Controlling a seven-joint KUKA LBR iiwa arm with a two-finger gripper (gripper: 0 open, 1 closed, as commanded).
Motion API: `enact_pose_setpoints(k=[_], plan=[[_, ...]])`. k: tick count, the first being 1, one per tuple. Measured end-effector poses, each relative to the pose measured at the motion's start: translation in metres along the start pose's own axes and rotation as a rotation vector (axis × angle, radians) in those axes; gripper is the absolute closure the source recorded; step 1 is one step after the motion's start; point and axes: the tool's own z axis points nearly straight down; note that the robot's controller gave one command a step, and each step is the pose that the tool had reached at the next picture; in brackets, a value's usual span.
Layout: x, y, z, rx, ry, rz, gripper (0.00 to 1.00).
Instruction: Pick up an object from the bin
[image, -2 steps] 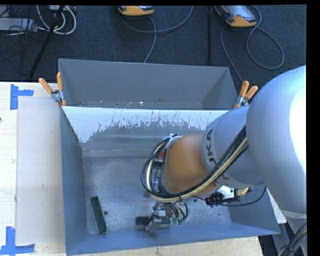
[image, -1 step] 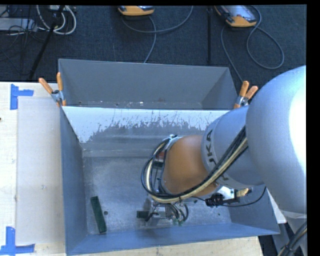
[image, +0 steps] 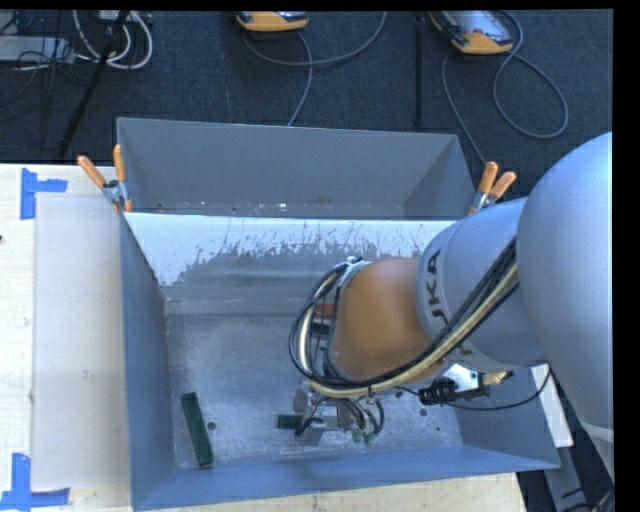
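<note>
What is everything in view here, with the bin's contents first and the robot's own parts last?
bin: one, grey metal, middle of the view
flat bar: one, dark green, on the bin floor near the front left corner
small piece: one, dark, on the floor at the front, just left of the claw; kind cannot be told
cords: several, light and dark, on the dark floor behind the bin
arm: one, silver-grey, reaching in from the right
wrist cover: one, orange, ringed by looped cables
claw: one, low over the bin floor, front middle
</note>
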Motion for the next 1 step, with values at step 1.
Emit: enact_pose_setpoints(k=[1], plan=[[-0.0015,0.0006,-0.0742,-0.002,-0.006,-0.001,1.0]])
